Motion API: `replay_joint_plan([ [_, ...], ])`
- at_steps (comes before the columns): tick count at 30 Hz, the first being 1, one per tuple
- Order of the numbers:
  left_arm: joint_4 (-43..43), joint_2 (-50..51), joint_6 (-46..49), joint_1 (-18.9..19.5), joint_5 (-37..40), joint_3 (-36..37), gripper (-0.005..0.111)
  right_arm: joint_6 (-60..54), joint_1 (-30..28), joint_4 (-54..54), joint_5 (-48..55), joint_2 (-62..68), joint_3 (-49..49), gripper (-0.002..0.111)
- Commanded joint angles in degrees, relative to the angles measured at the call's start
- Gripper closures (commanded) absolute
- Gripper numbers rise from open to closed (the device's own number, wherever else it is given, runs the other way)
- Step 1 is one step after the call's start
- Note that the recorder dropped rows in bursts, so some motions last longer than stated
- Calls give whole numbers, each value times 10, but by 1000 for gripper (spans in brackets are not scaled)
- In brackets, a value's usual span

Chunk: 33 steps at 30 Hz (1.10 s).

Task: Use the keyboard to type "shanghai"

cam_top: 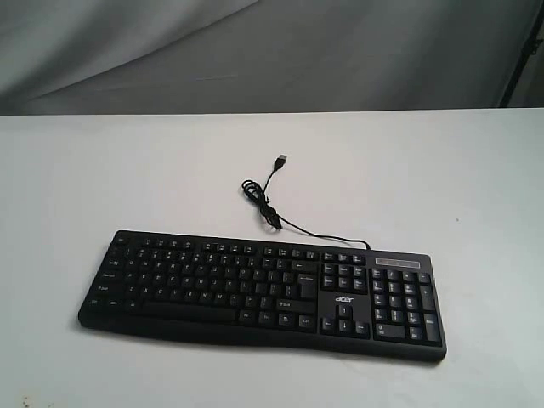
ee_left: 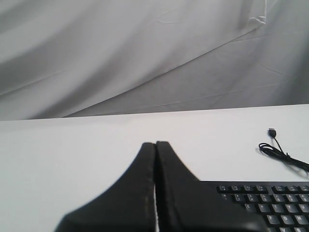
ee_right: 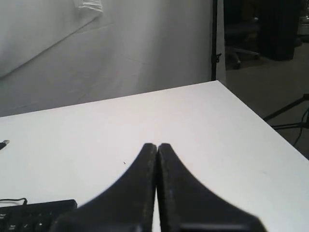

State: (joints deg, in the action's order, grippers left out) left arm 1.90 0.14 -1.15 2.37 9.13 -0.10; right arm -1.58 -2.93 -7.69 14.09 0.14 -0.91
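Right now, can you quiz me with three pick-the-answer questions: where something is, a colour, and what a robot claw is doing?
1. Where is the USB plug? A) on the keys B) on the table, beyond the keyboard C) in a gripper
2. What colour is the keyboard? A) white B) red C) black
3. How is the left gripper? A) shut, empty B) wide open C) gripping the plug
Answers: 1B, it lies loose on the table; 2C, body and keys are black; 3A, its fingers meet with nothing between.

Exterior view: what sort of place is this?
Probably a staged lab or studio: a lone keyboard on a white table, a grey cloth backdrop, and a black stand pole beside it.
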Motion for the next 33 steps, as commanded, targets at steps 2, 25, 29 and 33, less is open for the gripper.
replay_joint_plan([
  [2,0,-1,-2,-4,-3,1,107,22,-4,53,8,-1,9,108],
  [25,0,-1,-2,-4,-3,1,107,34,-4,81,51,-1,9,108],
  [29,0,-1,-2,-4,-3,1,107,34,-4,81,51,-1,9,108],
  [33,0,-1,-2,-4,-3,1,107,34,-4,81,51,-1,9,108],
])
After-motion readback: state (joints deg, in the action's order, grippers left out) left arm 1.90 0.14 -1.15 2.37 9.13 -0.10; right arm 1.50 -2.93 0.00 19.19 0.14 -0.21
